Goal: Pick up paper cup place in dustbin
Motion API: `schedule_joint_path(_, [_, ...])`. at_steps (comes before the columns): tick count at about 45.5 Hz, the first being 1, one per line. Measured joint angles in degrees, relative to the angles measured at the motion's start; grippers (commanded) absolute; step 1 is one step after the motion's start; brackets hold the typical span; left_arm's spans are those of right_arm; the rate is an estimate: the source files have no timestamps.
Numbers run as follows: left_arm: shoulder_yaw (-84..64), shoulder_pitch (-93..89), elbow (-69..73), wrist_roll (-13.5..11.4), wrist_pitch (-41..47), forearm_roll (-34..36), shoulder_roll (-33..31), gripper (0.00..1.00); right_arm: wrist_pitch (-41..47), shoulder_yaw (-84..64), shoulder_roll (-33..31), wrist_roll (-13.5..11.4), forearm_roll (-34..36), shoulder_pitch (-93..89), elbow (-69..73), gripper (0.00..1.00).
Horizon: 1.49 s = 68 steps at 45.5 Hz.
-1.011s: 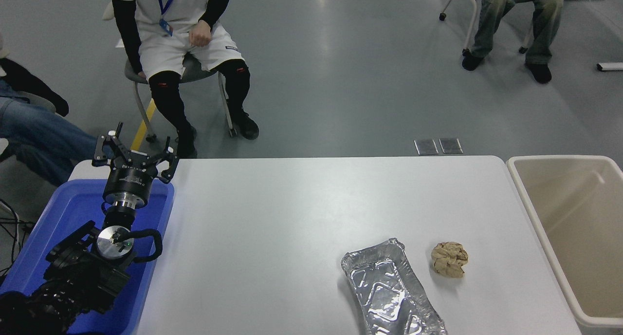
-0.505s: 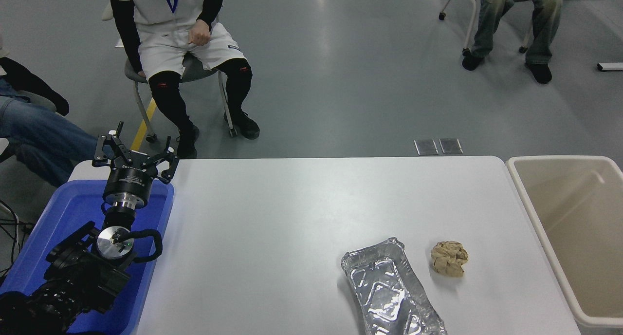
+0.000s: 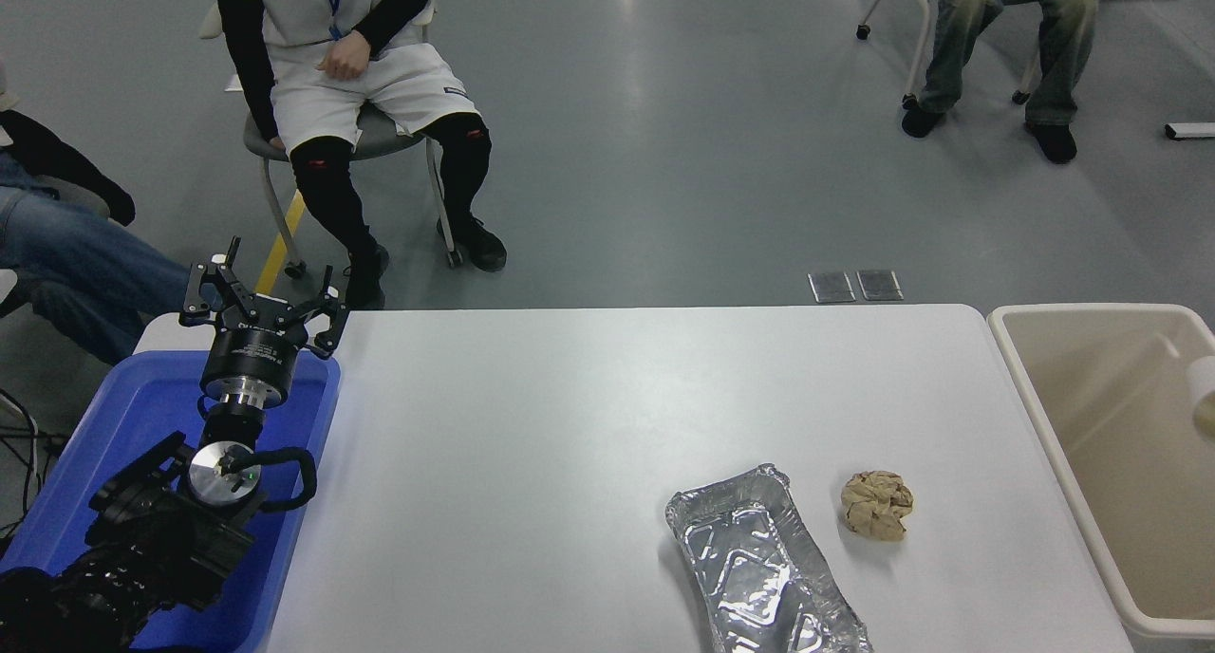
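— where's the paper cup (image 3: 1204,392)?
— at the right edge, cut off, inside the dustbin (image 3: 1044,416); no right gripper shows.
— and the left gripper (image 3: 262,297)?
— fingers spread apart, empty, over the blue tub (image 3: 304,482); foil tray (image 3: 759,568) and paper ball (image 3: 876,505) on the table (image 3: 570,425).

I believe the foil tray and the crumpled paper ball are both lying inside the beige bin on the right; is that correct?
Not quite. In the head view the foil tray and the crumpled paper ball both lie on the white table, side by side near its front edge, not inside the beige bin, which stands to the table's right.
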Motion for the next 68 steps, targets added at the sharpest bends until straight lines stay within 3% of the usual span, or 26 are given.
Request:
schedule_joint_path(4, [0.0,0.0,0.0,0.0,0.0,0.0,0.0,0.99,-0.8,0.3,0.5,0.0,0.2,-0.6,-0.1,0.0])
schedule_joint_path(7, [0.0,0.0,0.0,0.0,0.0,0.0,0.0,0.99,-1.3,0.4,0.7,0.0,0.5,-1.0,-0.3,0.5])
schedule_joint_path(9, [0.0,0.0,0.0,0.0,0.0,0.0,0.0,0.99,-1.5,0.5,0.8,0.0,0.9,-1.1,-0.3,0.72])
schedule_joint_path(17, [0.0,0.0,0.0,0.0,0.0,0.0,0.0,0.99,-2.5,0.7,0.8,0.0,2.0,-1.1,-0.9,0.96])
schedule_joint_path(50, [0.0,0.0,0.0,0.0,0.0,0.0,0.0,0.99,-2.4,4.9,1.0,0.1,3.4,0.1,-0.3,0.99])
schedule_joint_path(68, [0.0,0.0,0.0,0.0,0.0,0.0,0.0,0.99,0.1,-4.8,-3.6,0.0,2.4,10.1,12.0,1.0])
